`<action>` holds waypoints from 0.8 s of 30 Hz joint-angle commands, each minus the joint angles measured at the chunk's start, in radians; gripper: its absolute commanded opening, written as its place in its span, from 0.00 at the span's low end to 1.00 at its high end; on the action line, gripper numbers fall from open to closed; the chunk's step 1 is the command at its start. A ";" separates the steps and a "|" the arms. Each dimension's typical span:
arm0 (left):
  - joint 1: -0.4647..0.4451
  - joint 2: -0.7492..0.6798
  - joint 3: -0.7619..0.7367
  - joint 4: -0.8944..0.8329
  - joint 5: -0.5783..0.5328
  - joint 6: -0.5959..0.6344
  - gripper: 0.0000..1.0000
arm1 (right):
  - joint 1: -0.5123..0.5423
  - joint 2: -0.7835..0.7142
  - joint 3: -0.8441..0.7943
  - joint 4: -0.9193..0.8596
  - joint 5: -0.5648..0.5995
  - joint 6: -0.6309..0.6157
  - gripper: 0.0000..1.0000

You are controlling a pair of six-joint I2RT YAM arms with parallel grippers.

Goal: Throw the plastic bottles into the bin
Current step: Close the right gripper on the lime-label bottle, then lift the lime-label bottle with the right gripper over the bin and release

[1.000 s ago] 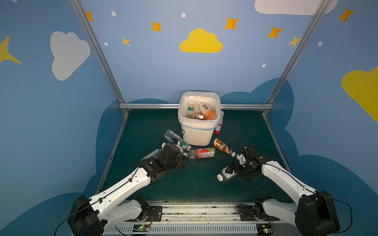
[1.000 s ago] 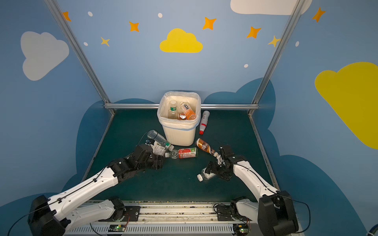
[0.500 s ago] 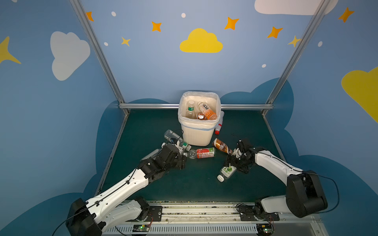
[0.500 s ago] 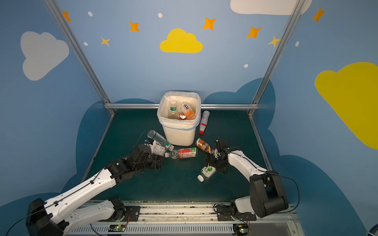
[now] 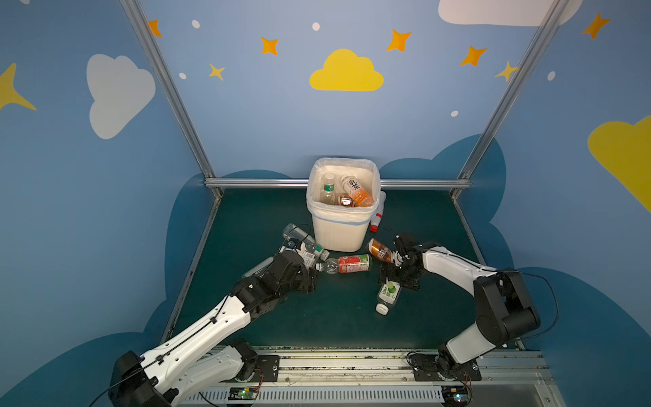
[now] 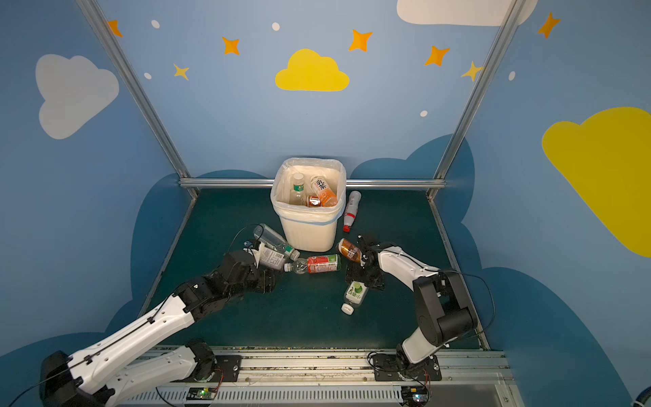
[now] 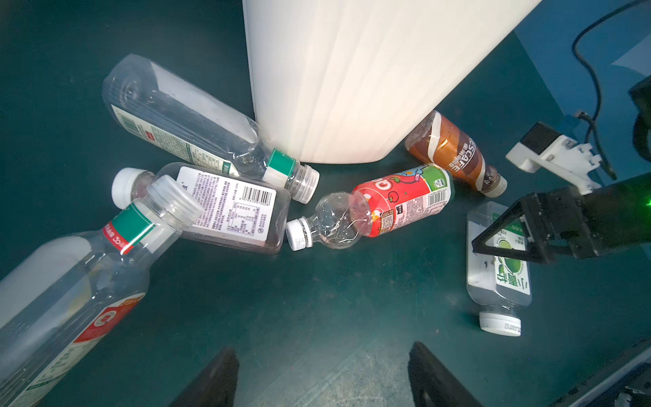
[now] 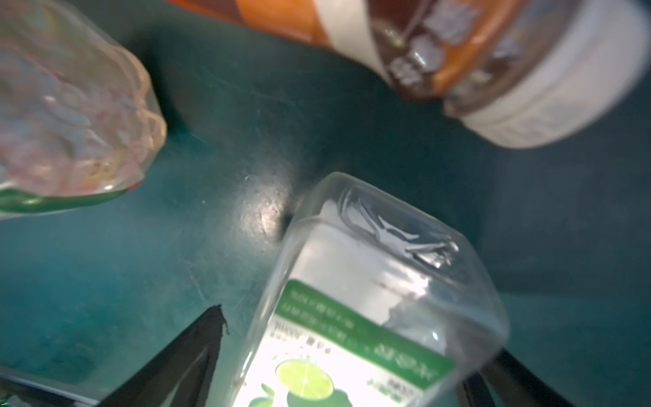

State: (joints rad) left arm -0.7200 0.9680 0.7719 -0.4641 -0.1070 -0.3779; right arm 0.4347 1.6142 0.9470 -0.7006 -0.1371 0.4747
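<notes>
**Plastic bottles lie around the bin, both grippers empty**

The cream-white bin (image 5: 340, 234) stands at the back of the green mat (image 5: 334, 327). Inside it lie a green-cap bottle (image 5: 328, 186) and an orange-label bottle (image 5: 357, 193). A red-cap bottle (image 6: 351, 209) lies on the mat just beside the bin.

In front of the bin lie a red-label bottle (image 5: 352, 264) and a brown-label bottle (image 5: 378, 250), both on their sides.

The right gripper (image 5: 400, 280) is low over the base end of the lime-label bottle (image 5: 388, 295), which lies flat with its white cap towards the robot. Its jaws are spread wide, 1 on each side of this bottle. In the right wrist view 1 finger (image 8: 197, 352) is clearly apart from the plastic, so the bottle is not grasped.

The left gripper (image 7: 322, 347) is also spread, with only bare mat between its fingers. Near it lie a green-band bottle (image 7: 183, 130), touching the bin, and a barcode-label bottle (image 7: 229, 208). 1 more clear bottle (image 7: 70, 282) lies beside the left arm.
</notes>
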 commanded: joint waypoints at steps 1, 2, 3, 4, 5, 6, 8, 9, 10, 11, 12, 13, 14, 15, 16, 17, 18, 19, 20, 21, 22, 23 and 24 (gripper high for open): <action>0.005 -0.022 -0.017 -0.019 -0.016 0.013 0.77 | 0.035 0.040 0.032 -0.055 0.056 -0.016 0.94; 0.007 -0.026 -0.019 -0.021 -0.018 0.014 0.77 | 0.046 0.049 0.040 -0.068 0.075 -0.020 0.94; 0.009 -0.031 -0.020 -0.023 -0.020 0.014 0.77 | 0.056 0.056 0.046 -0.084 0.091 -0.022 0.90; 0.009 -0.037 -0.022 -0.024 -0.021 0.014 0.77 | 0.063 0.060 0.051 -0.095 0.105 -0.024 0.87; 0.011 -0.041 -0.023 -0.026 -0.022 0.014 0.77 | 0.068 0.061 0.053 -0.105 0.120 -0.026 0.82; 0.012 -0.046 -0.025 -0.029 -0.023 0.014 0.77 | 0.073 0.057 0.053 -0.111 0.130 -0.026 0.79; 0.013 -0.054 -0.026 -0.033 -0.023 0.013 0.77 | 0.075 0.042 0.047 -0.114 0.137 -0.025 0.71; 0.015 -0.057 -0.026 -0.035 -0.023 0.013 0.77 | 0.075 0.033 0.044 -0.112 0.137 -0.023 0.67; 0.014 -0.060 -0.026 -0.036 -0.023 0.012 0.77 | 0.075 0.021 0.041 -0.112 0.134 -0.024 0.67; 0.014 -0.063 -0.025 -0.039 -0.025 0.011 0.77 | 0.074 0.007 0.038 -0.115 0.133 -0.024 0.67; 0.014 -0.064 -0.025 -0.042 -0.025 0.011 0.77 | 0.075 -0.005 0.037 -0.117 0.131 -0.024 0.67; 0.014 -0.064 -0.024 -0.045 -0.025 0.010 0.77 | 0.075 -0.020 0.036 -0.121 0.130 -0.024 0.67; 0.015 -0.064 -0.022 -0.048 -0.025 0.010 0.77 | 0.075 -0.037 0.035 -0.128 0.129 -0.027 0.68; 0.016 -0.063 -0.022 -0.050 -0.025 0.008 0.78 | 0.074 -0.051 0.035 -0.133 0.131 -0.027 0.68; 0.016 -0.062 -0.020 -0.052 -0.025 0.008 0.78 | 0.073 -0.068 0.032 -0.137 0.131 -0.030 0.68; 0.016 -0.056 -0.019 -0.054 -0.024 0.007 0.78 | 0.070 -0.085 0.029 -0.144 0.131 -0.031 0.69; 0.016 -0.052 -0.018 -0.054 -0.023 0.007 0.78 | 0.069 -0.099 0.026 -0.148 0.130 -0.034 0.70; 0.016 -0.046 -0.016 -0.056 -0.020 0.004 0.78 | 0.067 -0.115 0.024 -0.154 0.127 -0.041 0.71; 0.016 -0.038 -0.013 -0.057 -0.017 0.002 0.78 | 0.065 -0.130 0.024 -0.161 0.126 -0.049 0.73; 0.016 -0.030 -0.011 -0.059 -0.016 -0.002 0.78 | 0.063 -0.146 0.025 -0.165 0.125 -0.054 0.73; 0.017 -0.024 -0.005 -0.062 -0.016 -0.005 0.78 | 0.059 -0.165 0.035 -0.172 0.125 -0.062 0.73; 0.018 -0.016 0.001 -0.064 -0.013 -0.007 0.78 | 0.055 -0.186 0.053 -0.182 0.124 -0.070 0.73; 0.017 -0.010 0.009 -0.067 -0.012 -0.007 0.78 | 0.052 -0.201 0.079 -0.195 0.123 -0.080 0.72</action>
State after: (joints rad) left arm -0.7071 0.9436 0.7532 -0.5022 -0.1181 -0.3790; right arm 0.4969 1.4574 0.9825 -0.8410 -0.0193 0.4263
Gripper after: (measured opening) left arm 0.779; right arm 0.725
